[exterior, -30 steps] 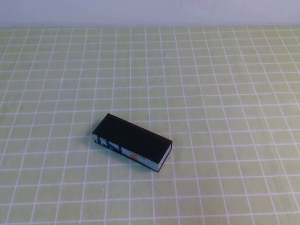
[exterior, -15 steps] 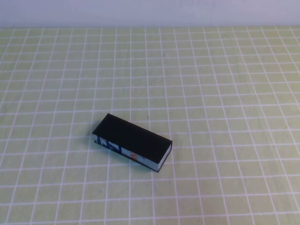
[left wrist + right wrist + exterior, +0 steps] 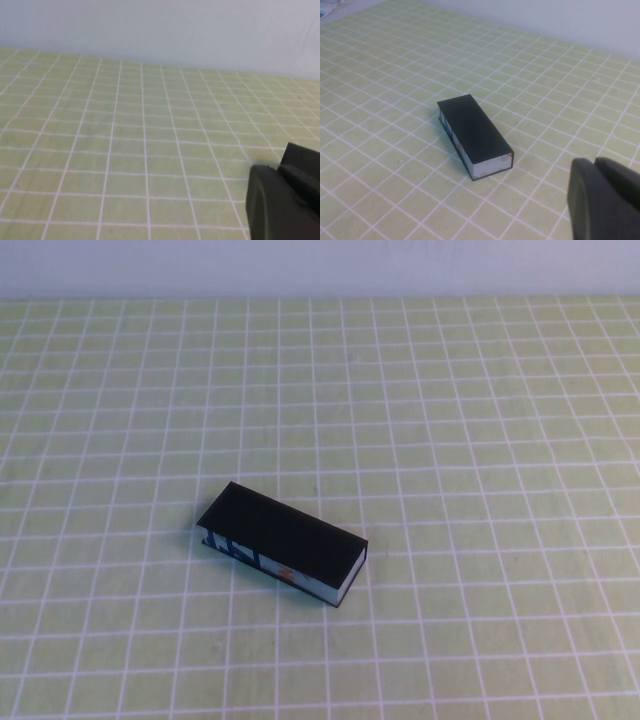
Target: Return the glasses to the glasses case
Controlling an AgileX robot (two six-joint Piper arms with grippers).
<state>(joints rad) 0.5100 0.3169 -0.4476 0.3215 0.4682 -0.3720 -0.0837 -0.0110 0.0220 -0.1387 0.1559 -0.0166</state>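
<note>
Raised high view, right wrist view sharing glasses case.

My work surface is a table covered in a pale yellow-green cloth ruled with a white square grid; the cloth lies flat across the whole field and meets a plain light wall at the far edge. One item lies directly on it: the glasses case, a black rectangular box, lid shut, resting flat on its base. It sits slightly left of centre and toward the near side, set diagonally to the grid, one end pointing far-left, the other near-right. Its near long side carries a blue, white and orange print; its near-right end face is pale.
</note>
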